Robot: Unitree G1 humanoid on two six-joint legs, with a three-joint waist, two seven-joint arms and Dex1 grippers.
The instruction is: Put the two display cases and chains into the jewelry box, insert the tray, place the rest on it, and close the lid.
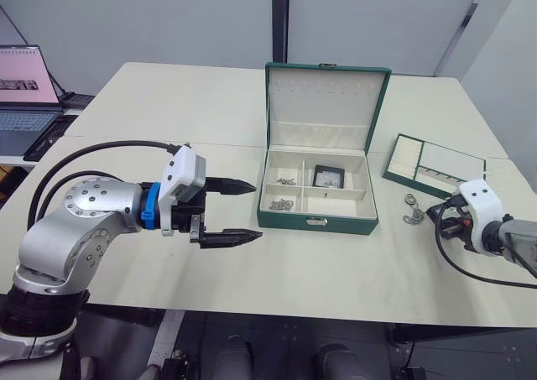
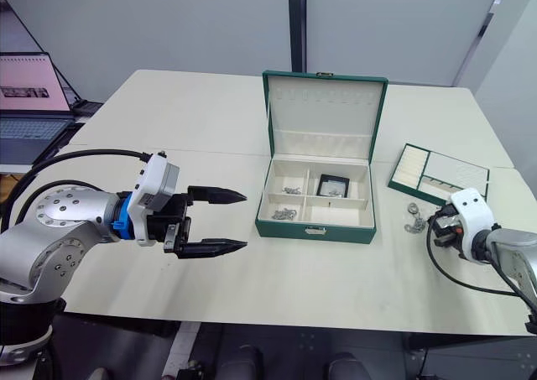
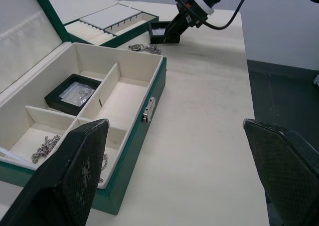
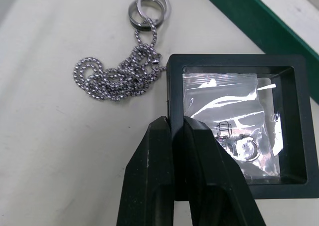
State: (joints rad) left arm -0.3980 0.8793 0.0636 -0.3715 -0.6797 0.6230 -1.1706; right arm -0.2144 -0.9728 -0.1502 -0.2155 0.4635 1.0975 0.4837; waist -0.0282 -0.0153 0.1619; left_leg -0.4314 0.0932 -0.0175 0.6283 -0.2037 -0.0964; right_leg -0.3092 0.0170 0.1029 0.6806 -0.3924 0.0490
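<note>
Our right gripper [image 4: 172, 128] jaws pinch the second case [image 4: 238, 125] by its frame edge; left gripper [image 1: 243, 211] gapes idle. We should lift level, clearing the chain [image 4: 117, 75], toward the box [image 1: 317, 191].

My right gripper [image 4: 177, 128] covers one edge of the display case [image 4: 239, 123]; the tray [image 4: 269, 16] runs off-frame.

- Head views: from above and in front, facing down over the jewelry box [image 1: 319, 191], moderately far, sharing nearly the same scene.
- Left wrist: low, near the box's clasp side.
- Right wrist: very close beside the tray [image 1: 435, 165].
</note>
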